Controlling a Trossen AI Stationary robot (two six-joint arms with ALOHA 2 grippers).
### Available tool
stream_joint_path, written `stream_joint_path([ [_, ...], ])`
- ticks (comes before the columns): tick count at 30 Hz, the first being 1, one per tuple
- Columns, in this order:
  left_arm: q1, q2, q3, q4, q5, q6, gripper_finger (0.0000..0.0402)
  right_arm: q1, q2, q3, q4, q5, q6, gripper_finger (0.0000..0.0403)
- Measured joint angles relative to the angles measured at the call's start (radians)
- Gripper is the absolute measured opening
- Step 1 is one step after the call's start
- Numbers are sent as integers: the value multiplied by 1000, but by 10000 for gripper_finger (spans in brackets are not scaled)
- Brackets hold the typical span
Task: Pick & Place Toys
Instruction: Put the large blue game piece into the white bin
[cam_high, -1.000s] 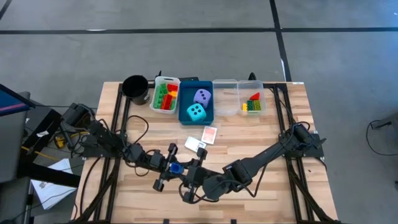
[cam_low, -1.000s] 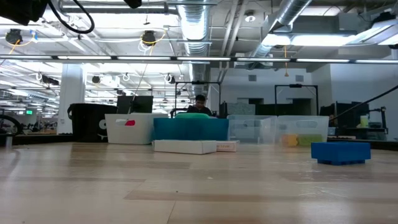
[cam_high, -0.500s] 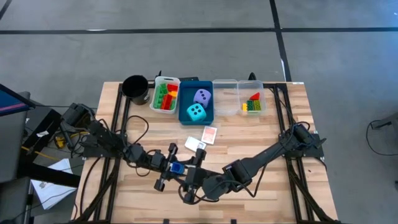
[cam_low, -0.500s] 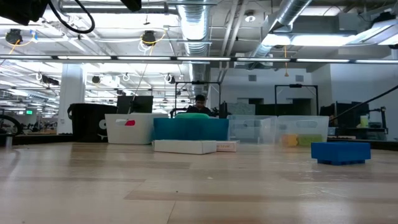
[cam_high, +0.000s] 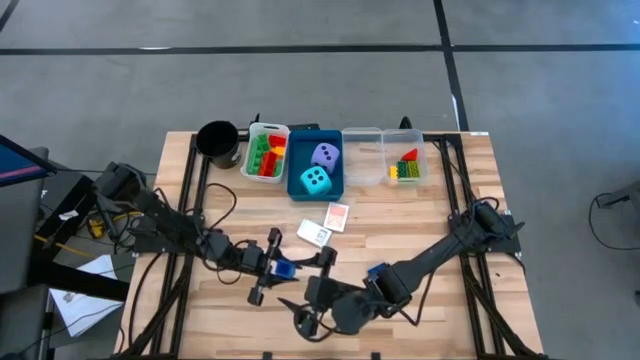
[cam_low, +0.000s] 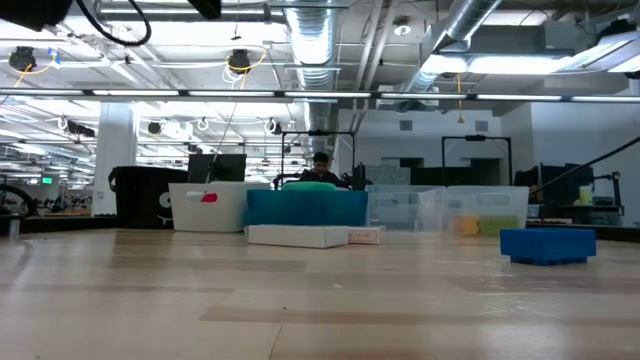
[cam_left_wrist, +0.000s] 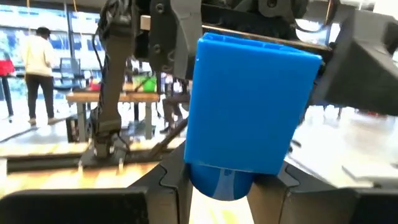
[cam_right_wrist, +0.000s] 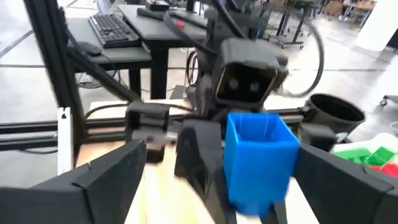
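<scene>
A blue brick (cam_high: 284, 268) hangs above the table's near middle, with my left gripper (cam_high: 272, 266) shut on it. My right gripper (cam_high: 309, 283) faces it from the right, open. Its fingers (cam_right_wrist: 118, 174) stand wide on either side of the brick (cam_right_wrist: 260, 154) and do not touch it. A second blue brick (cam_low: 547, 244) lies flat on the table in the low view. A red card pack (cam_high: 339, 215) and a white one (cam_high: 314, 233) lie flat mid-table. A lavender die (cam_high: 325, 154) and a cyan die (cam_high: 315, 181) sit in the blue tray (cam_high: 335, 185). My left gripper pinches the blue brick between its two fingers, by two opposite sides at the end toward the wrist (cam_left_wrist: 205, 171). The fingers come about level from the table's left. The brick (cam_left_wrist: 249, 112) juts out past the fingertips, lifted clear of the table.
At the far edge stand a black cup (cam_high: 217, 142), a white tray (cam_high: 252, 160) with red, green and yellow bricks, and two clear trays (cam_high: 362, 155) (cam_high: 424, 150), one with a few bricks. Bare wood lies at the near left and near right.
My right gripper has opened wide and let go of the blue brick, backing off a little toward the near edge. The brick stays in my left gripper, clear of the table.
</scene>
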Motion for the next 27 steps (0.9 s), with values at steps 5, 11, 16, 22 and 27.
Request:
stream_joint_path([
  [5,-1,-136,-38,-168,-56,-27,102,31,-2,0,-130,4,125,372],
  [11,23,-285,-150,-171,-236,-9,102,61,0,0,-303,8,259,368],
  [16,118,-388,-232,-171,-319,-7,102,47,0,0,-411,17,263,368],
  [22,283,-466,-259,-171,-315,-6,102,3,-1,-55,-451,13,237,368],
  [27,469,-498,-259,-169,-314,39,102,-64,-1,-190,-367,17,164,368],
])
